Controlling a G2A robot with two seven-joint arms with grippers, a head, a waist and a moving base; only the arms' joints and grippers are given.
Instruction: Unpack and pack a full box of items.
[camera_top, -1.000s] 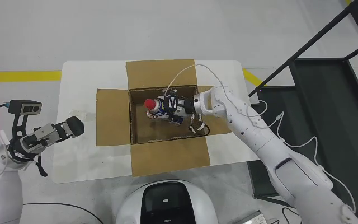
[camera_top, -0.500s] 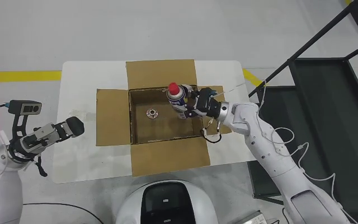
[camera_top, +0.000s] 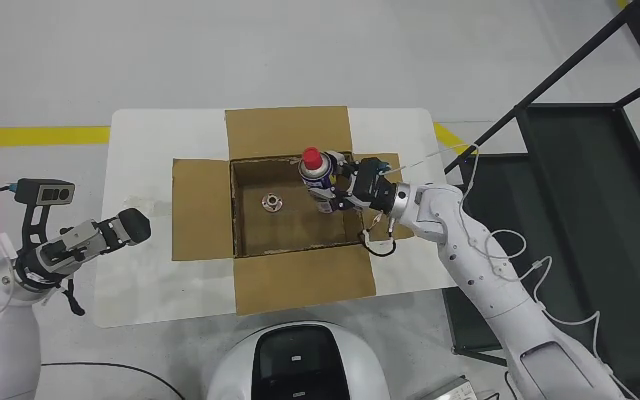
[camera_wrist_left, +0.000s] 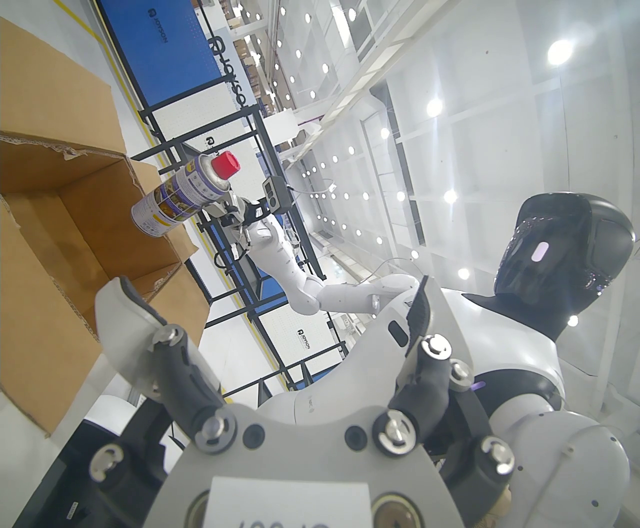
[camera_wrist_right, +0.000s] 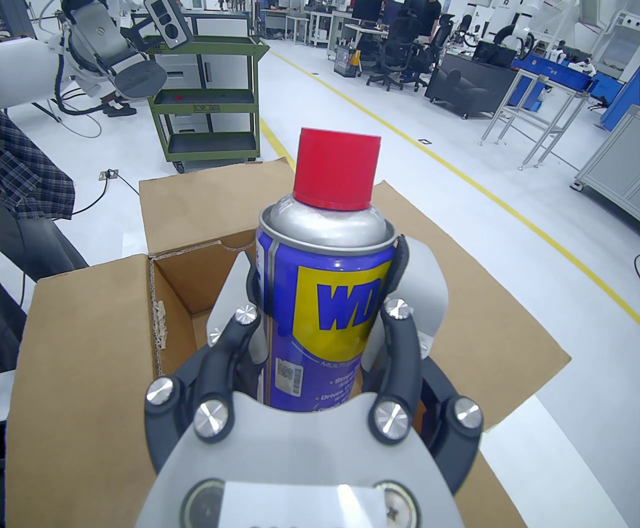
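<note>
Spray can gripped over the open box by the right end effector.

The right end effector (camera_top: 332, 190) was clenched around the body of the red-capped blue and yellow spray can (camera_top: 316, 174). It held the can over the far right part of the open cardboard box (camera_top: 200, 210), which sat with its flaps spread on the white surface (camera_top: 140, 150). A small round metal part (camera_top: 270, 203) lay on the box floor, apart from the can. The left end effector (camera_top: 128, 227) hung near the surface's left edge, released, its fingers spread with nothing between them.
</note>
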